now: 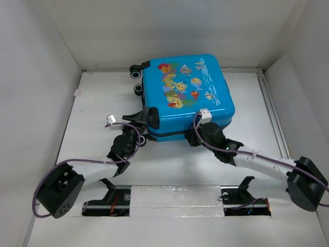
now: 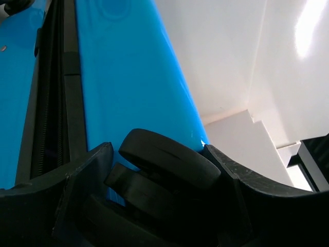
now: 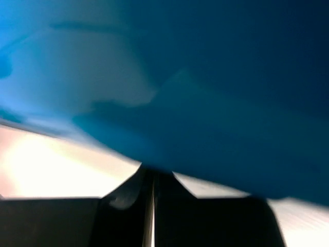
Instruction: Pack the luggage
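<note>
The luggage is a bright-blue hard-shell suitcase. It lies closed on the white table with its fish-print face up. My left gripper is at its near-left corner, with the jaws set round a black caster wheel. In the left wrist view the gripper has the wheel filling the gap, with the blue shell and the black zip seam behind it. My right gripper is at the suitcase's near edge. In the right wrist view it is shut and empty, its tips against the blue shell.
Two more black wheels stick out at the suitcase's far-left corner. White walls enclose the table on the left, back and right. A white taped strip runs between the arm bases at the near edge.
</note>
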Robot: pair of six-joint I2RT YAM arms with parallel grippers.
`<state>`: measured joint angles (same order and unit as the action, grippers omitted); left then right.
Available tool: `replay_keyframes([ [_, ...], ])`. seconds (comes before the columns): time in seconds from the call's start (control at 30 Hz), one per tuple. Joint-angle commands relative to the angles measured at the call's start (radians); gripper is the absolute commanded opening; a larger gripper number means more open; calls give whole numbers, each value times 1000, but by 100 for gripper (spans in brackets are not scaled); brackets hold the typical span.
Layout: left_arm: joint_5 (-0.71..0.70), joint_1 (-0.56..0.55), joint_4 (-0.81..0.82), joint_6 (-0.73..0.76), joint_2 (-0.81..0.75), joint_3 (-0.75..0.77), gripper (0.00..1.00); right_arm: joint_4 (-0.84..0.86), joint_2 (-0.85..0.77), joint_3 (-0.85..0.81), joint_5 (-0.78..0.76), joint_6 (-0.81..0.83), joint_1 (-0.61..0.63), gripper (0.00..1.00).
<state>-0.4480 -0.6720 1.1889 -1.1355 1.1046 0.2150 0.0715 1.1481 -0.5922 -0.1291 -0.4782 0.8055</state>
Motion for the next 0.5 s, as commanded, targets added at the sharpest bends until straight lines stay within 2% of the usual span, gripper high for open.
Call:
replay_keyframes([
  [0.0,405,-165,-14,66,86,92,0,293,126,-12,224,-65,173,0],
  [0.1,489,-187,43,-2,124,115,0,330,150,-21,197,-56,253,0],
  [0.17,518,-221,43,-13,135,147,0,433,159,2,220,-66,253,0],
  [0.23,552,-234,-38,-1,135,188,0,485,180,11,220,-24,253,0],
  [0.3,606,-244,-124,46,135,271,0,458,223,-24,244,-2,233,0],
  [0.37,615,-244,-228,138,124,316,48,426,210,-44,220,7,233,0],
  [0.4,591,-230,-285,176,89,331,67,407,188,-44,201,-16,233,0],
  [0.43,559,-230,-401,203,62,331,81,398,164,-5,174,-26,233,0],
  [0.47,521,-218,-426,230,28,313,100,386,106,17,158,-36,233,0],
])
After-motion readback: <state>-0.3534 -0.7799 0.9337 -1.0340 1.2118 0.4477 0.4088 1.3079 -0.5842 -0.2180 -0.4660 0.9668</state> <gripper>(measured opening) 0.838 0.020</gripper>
